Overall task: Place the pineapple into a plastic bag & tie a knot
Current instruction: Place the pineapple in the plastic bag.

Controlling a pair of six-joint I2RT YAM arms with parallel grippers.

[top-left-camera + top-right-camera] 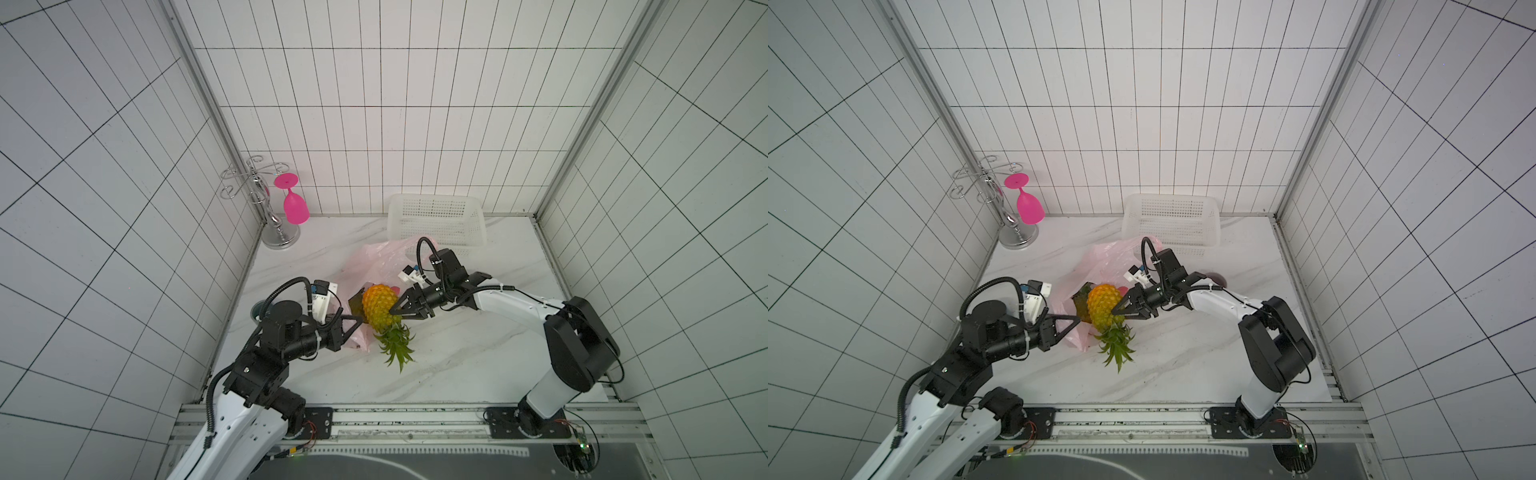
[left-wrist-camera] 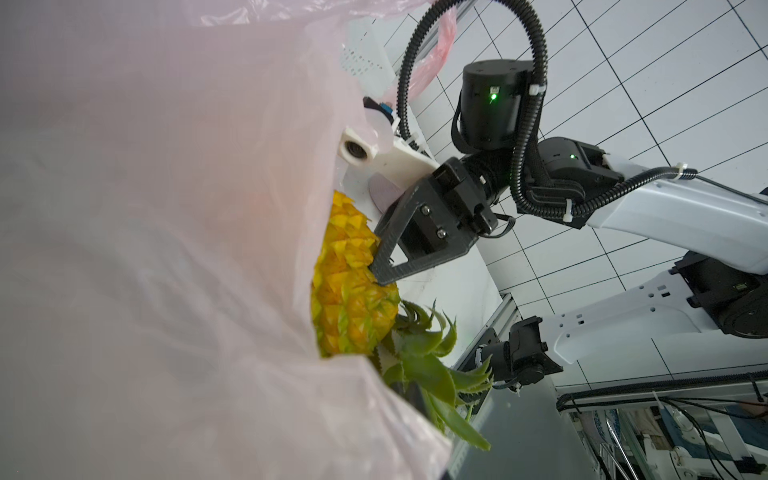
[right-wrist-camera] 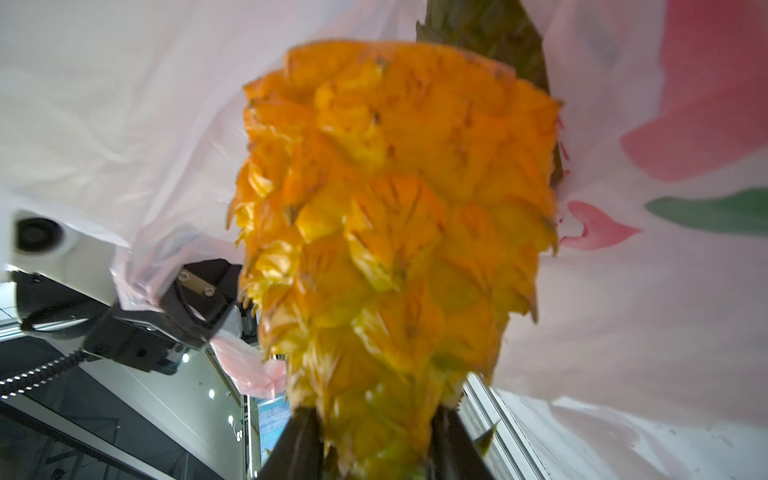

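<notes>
Pineapple (image 1: 380,307) is over the middle of the tabletop (image 1: 457,357), and the right gripper (image 1: 395,313) holds it. Its two fingers stand partly apart and press on the yellow body close to the green crown. The fruit is lifted clear of the tabletop.

The blunt end of the fruit points into the mouth of the plastic bag (image 1: 374,262). The crown points to the front edge of the tabletop and is outside of the bag. In the left wrist view the pink film (image 2: 166,249) covers one side of the body (image 2: 349,291). In the right wrist view the film, with red and green prints (image 3: 623,311), is on both sides of the fruit (image 3: 395,228).

The left gripper (image 1: 358,321) is closed on the edge of the plastic bag, just beside the fruit. The rest of the bag lies crumpled toward the far wall, near a white basket (image 1: 436,220). A pink glass (image 1: 296,205) hangs upside down on a metal rack (image 1: 270,208) in the far corner.
</notes>
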